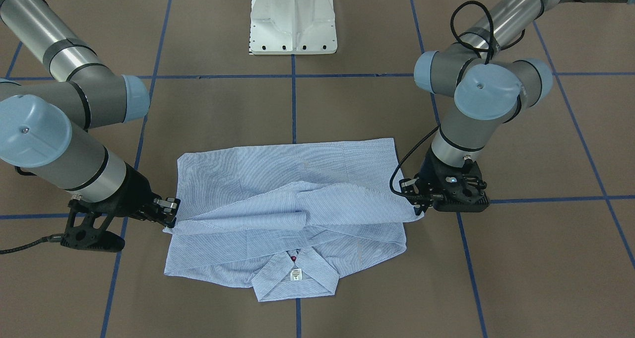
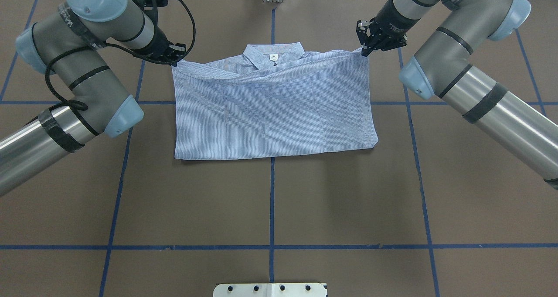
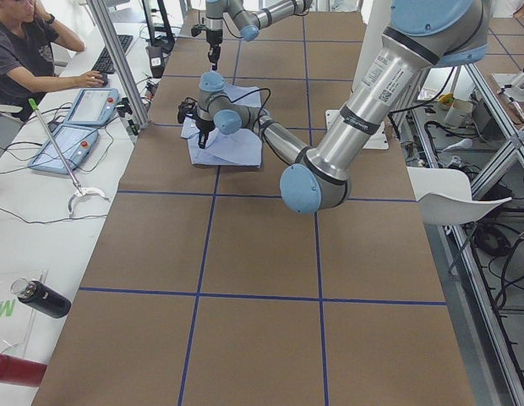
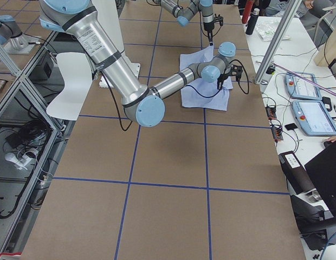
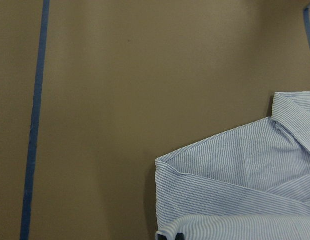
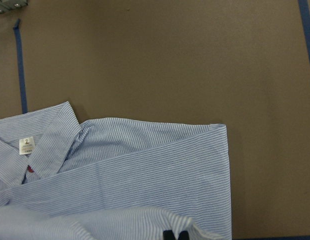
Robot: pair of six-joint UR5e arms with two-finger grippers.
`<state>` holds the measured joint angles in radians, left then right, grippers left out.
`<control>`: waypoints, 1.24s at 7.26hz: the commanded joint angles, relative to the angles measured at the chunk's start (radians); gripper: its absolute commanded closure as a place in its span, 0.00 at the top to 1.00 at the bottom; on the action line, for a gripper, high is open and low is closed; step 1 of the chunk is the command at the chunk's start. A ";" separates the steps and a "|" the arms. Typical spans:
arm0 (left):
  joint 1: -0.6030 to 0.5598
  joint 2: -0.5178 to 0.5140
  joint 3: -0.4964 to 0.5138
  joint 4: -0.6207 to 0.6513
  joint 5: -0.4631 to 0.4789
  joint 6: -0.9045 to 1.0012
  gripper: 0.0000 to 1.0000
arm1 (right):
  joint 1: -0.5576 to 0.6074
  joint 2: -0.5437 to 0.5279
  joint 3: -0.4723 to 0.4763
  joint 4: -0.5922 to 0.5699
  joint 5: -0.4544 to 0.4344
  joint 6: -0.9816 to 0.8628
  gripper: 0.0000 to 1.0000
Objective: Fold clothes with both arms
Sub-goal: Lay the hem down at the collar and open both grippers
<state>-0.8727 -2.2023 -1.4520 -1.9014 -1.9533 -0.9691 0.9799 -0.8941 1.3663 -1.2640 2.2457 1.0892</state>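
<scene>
If one hand lets go too soon or pulls harder than the other, I think the folded part could slide crooked and bunch up, because the cloth is thin and floppy. The left hand (image 2: 176, 58) is pinched shut on one corner of the shirt (image 2: 270, 114). The right hand (image 2: 365, 48) is pinched shut on the other corner. The edge they hold runs between them, just beside the collar (image 2: 272, 55). The rest of the shirt lies on the brown table (image 2: 270, 201).

Brown table (image 2: 348, 201), blue tape grid (image 2: 271, 201)
</scene>
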 commanded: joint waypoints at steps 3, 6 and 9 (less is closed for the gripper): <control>0.000 -0.023 0.105 -0.086 0.001 0.001 0.00 | 0.000 0.000 -0.012 0.000 -0.015 0.000 0.00; 0.000 -0.057 0.174 -0.111 0.001 0.003 0.00 | -0.003 0.038 -0.126 0.102 -0.049 0.002 0.00; 0.000 -0.059 0.182 -0.139 0.005 0.001 0.67 | -0.009 0.040 -0.168 0.123 -0.054 0.000 0.76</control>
<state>-0.8728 -2.2603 -1.2726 -2.0204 -1.9507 -0.9674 0.9752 -0.8547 1.2134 -1.1477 2.1950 1.0900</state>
